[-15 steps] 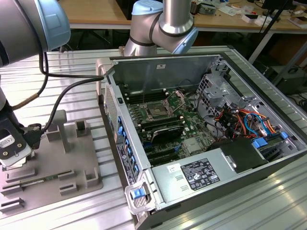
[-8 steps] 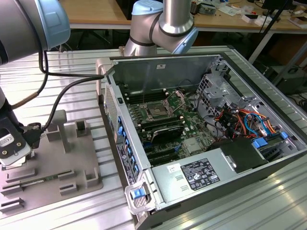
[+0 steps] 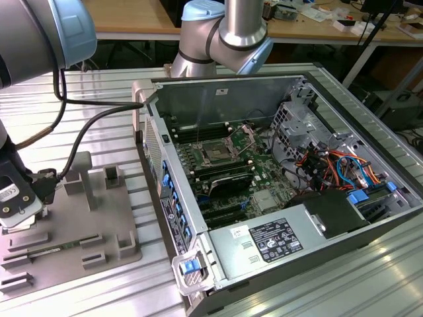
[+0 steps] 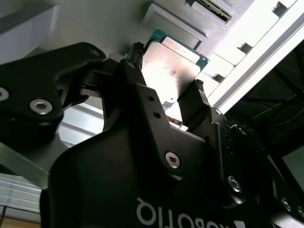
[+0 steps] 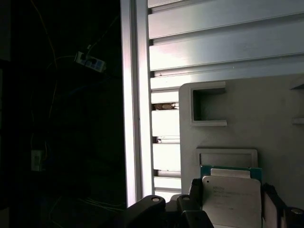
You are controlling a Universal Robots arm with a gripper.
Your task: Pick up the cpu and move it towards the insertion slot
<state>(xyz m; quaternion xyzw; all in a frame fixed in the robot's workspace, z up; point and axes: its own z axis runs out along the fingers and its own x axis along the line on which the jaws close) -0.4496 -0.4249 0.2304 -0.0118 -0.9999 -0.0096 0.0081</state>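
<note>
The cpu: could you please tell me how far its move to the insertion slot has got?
Done: the black gripper pinches the small silvery square cpu by opposite edges. In hand: it sits over the grey plastic tray; lifted or not, I cannot tell. Left: the whole trip to the dark square insertion slot in the open computer case.

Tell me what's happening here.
The robot arm's black end effector hangs over the grey plastic tray at the exterior view's left. Its fingers are closed against opposite edges of the small square silvery-topped cpu. The square, metal-framed insertion slot lies inside the open computer case, well apart from the cpu.
</note>
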